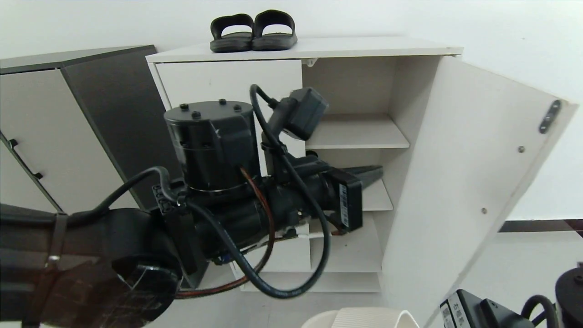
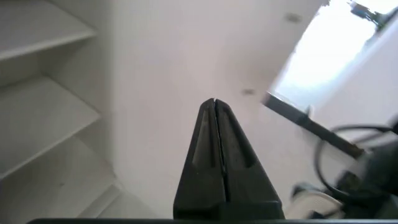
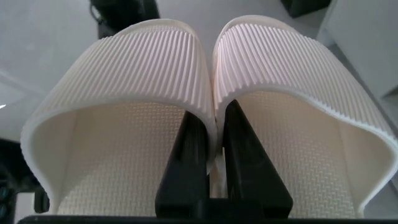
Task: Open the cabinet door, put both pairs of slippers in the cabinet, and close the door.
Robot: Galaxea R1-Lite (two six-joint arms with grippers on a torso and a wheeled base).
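White wall and pale floor, with a white cabinet (image 1: pixel 300 50) whose right door (image 1: pixel 464 182) stands swung wide open.

One pair of black slippers (image 1: pixel 253 32) sits side by side on the cabinet's top, toward its back edge and above the closed left door. The left gripper (image 1: pixel 375 172) is level with the middle shelves (image 1: pixel 357 132) of the open compartment, its tip in front of the opening; its jaws are pressed flat together with nothing between them. The right gripper (image 3: pixel 214 115) is low, at the cabinet's foot near the open door's bottom edge, and its jaws are nearly closed, pinching the two touching inner strap edges of the white slippers (image 3: pixel 149 81), so the ribbed pair hangs together off the floor. Beside the white cabinet's left side stands a grey cabinet (image 1: pixel 54 127).
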